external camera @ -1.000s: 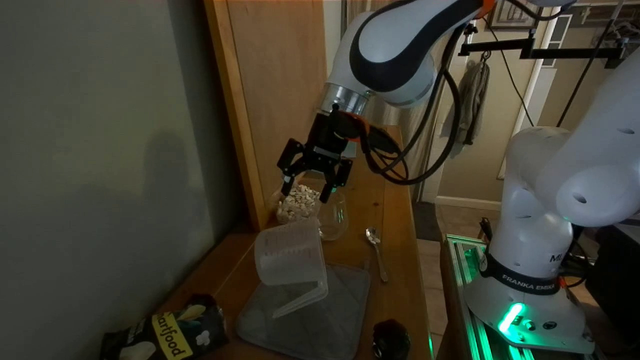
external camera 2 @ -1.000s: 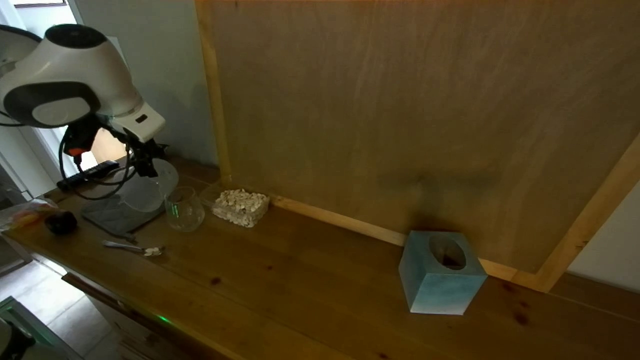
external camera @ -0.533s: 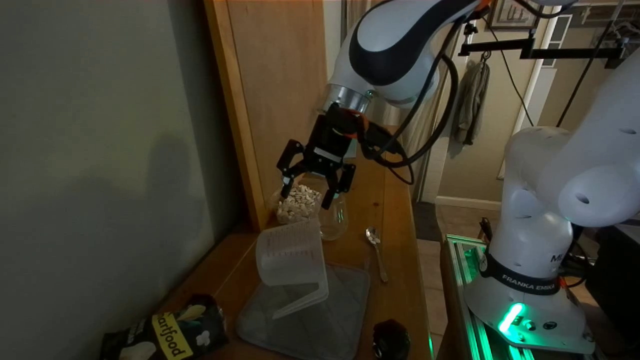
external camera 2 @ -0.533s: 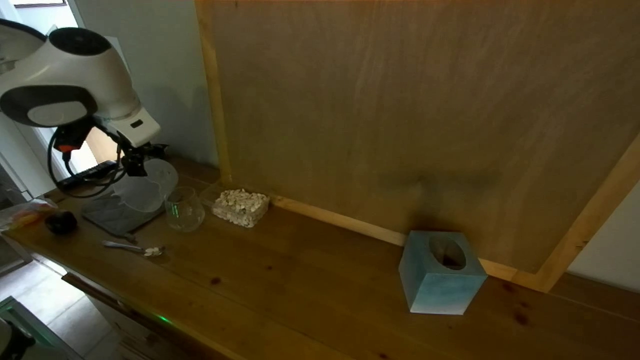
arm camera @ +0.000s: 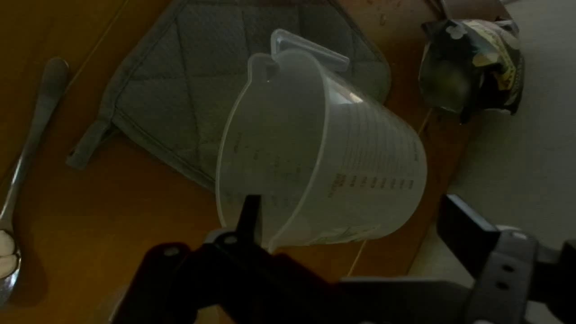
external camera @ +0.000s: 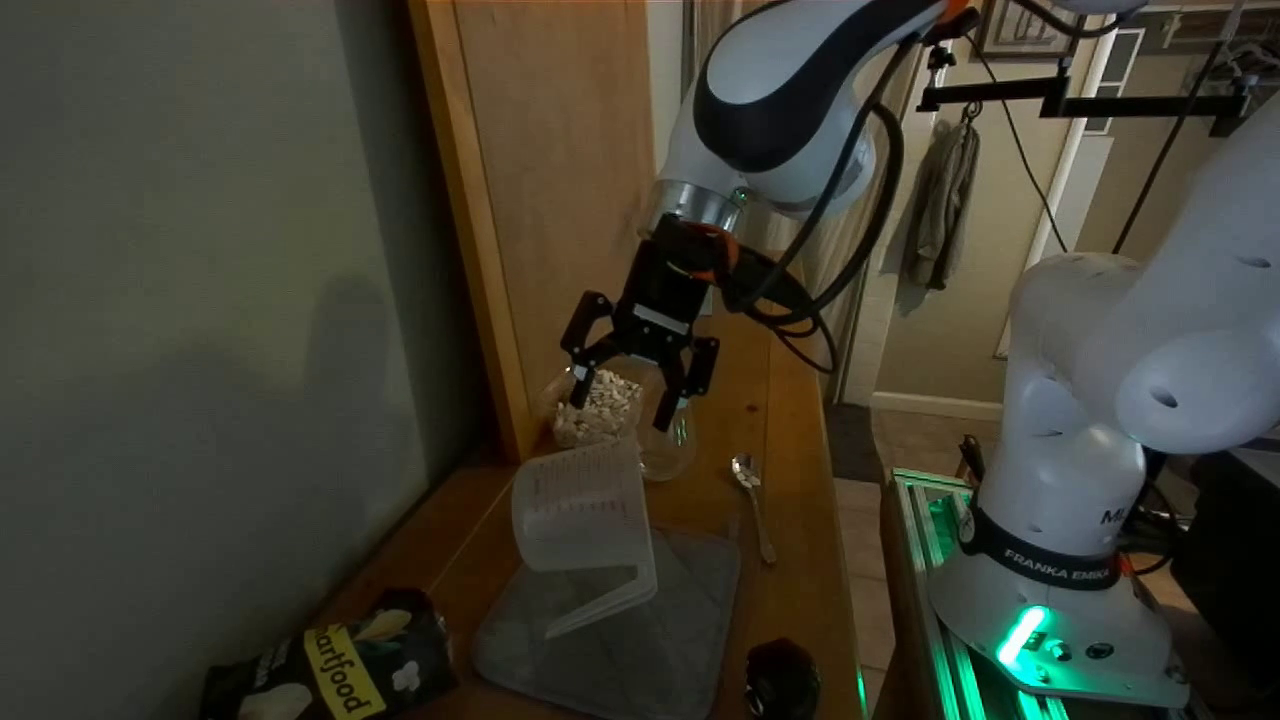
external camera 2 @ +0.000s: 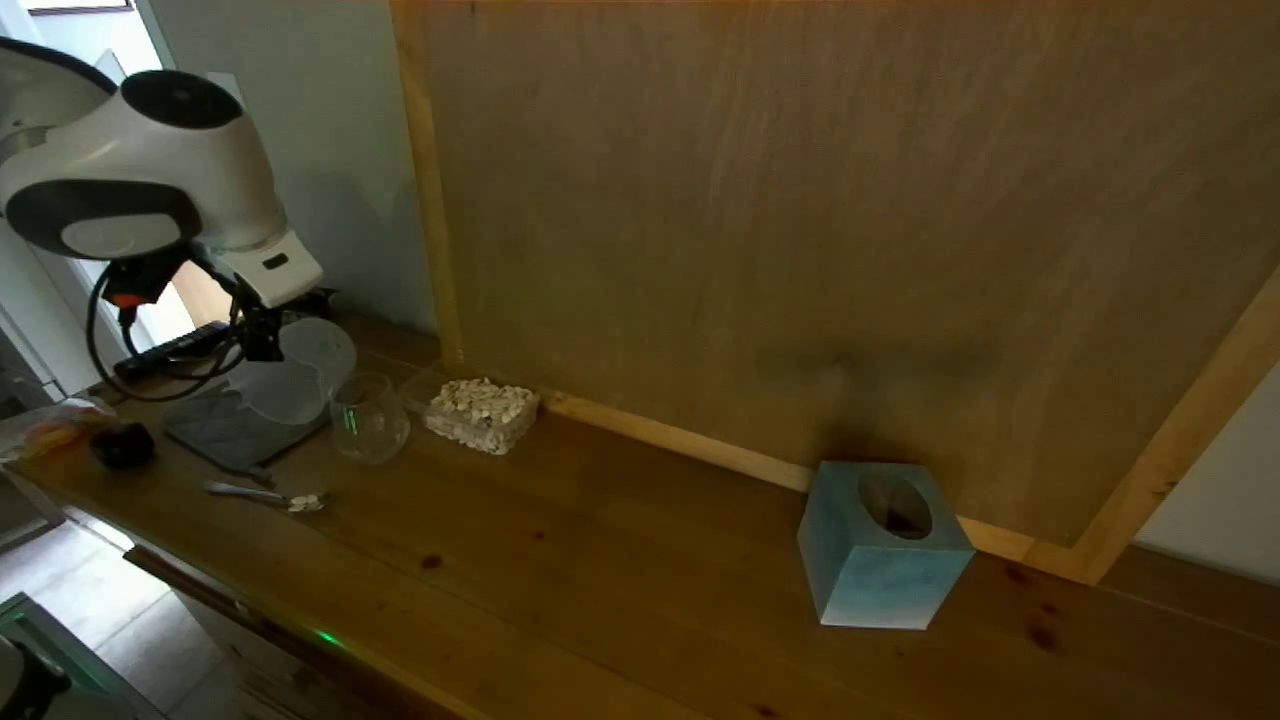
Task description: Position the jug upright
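The jug, a tapering cylinder of cloudy plastic with fine printed lines, lies on its side on the wooden counter, its flat strap handle over the quilted grey mat. Black and angular, the gripper is above the counter near the jug, jaws spread wide with nothing in their hold. A round clear glass, a see-through tub of pale flakes, a slim metal spoon and a crinkled dark bag sit around the jug.

In an exterior view, a translucent cylindrical plastic jug lay on its side partly over a grey square fabric potholder, left of a long silver metal spoon.
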`<state>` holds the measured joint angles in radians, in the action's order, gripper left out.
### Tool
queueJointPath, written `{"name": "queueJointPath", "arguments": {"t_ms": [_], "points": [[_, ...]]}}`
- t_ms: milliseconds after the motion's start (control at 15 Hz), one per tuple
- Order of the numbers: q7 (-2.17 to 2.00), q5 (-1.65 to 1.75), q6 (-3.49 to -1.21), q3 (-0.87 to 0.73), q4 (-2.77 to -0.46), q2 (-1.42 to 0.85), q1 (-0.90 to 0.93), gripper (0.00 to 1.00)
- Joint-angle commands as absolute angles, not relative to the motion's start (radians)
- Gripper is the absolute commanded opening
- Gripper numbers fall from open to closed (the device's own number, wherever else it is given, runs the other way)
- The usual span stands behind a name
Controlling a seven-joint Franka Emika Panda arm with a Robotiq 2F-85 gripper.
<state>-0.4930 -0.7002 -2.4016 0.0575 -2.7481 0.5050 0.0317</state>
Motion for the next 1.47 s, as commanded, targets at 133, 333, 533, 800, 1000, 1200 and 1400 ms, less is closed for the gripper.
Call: {"name": "queueJointPath", "arguments": {"t_ms": [133,333,533,800,1000,1200,1400], "points": [[-0.442,-0.835,-2.419,0.046,-2.747,0.462,0.048,1.0],[-0.413,-0.877,-2.437,0.055,-2.747,0.441,0.043,0.96],[-0.395,-0.872,-2.464,0.066,-2.747,0.435,0.039,0.69],[-0.387,-0.859,-2.492,0.077,-2.747,0.436,0.041,0.41],[-0.382,-0.847,-2.495,0.082,-2.747,0.438,0.04,0.2],[-0.408,-0.808,-2.503,0.107,-2.744,0.453,0.032,0.03],[-0.4,-0.764,-2.529,0.136,-2.744,0.478,0.036,0.0]]}}
